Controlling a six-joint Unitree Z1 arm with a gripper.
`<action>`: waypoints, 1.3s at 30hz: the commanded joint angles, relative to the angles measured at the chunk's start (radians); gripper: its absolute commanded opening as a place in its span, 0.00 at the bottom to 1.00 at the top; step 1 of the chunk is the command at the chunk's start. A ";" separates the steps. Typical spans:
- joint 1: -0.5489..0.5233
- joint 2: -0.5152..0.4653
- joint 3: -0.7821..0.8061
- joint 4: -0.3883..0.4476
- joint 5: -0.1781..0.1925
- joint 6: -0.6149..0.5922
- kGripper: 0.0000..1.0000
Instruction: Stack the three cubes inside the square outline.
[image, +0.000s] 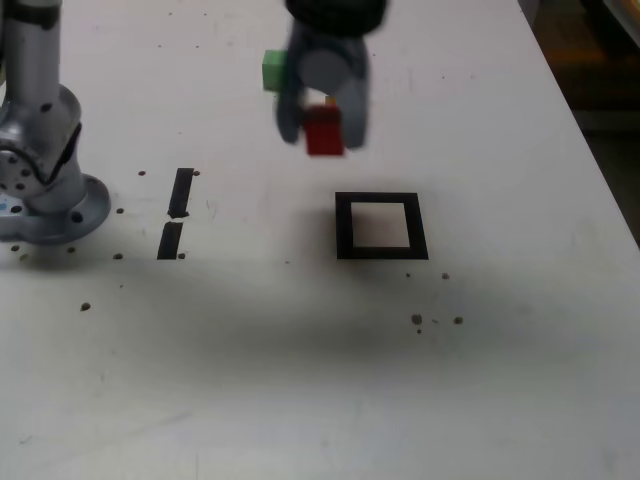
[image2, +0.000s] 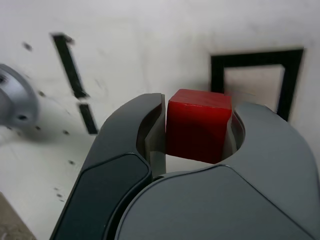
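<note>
Red sits clamped in the gripper (image: 322, 118), a cube (image2: 199, 125) held above the tabletop (image: 250, 400). The square outline (image: 381, 253) lies flat, near and to the right of it in the exterior view; a green cube (image: 273, 71) waits on the far side. I'd centre red over the white patch, lower it level, then let go gently. I see no containers.
</note>
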 joint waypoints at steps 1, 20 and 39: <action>-0.028 0.007 -0.015 -0.014 -0.013 -0.020 0.12; -0.020 0.130 0.129 -0.269 -0.034 -0.124 0.12; -0.018 0.143 0.141 -0.295 -0.012 -0.108 0.98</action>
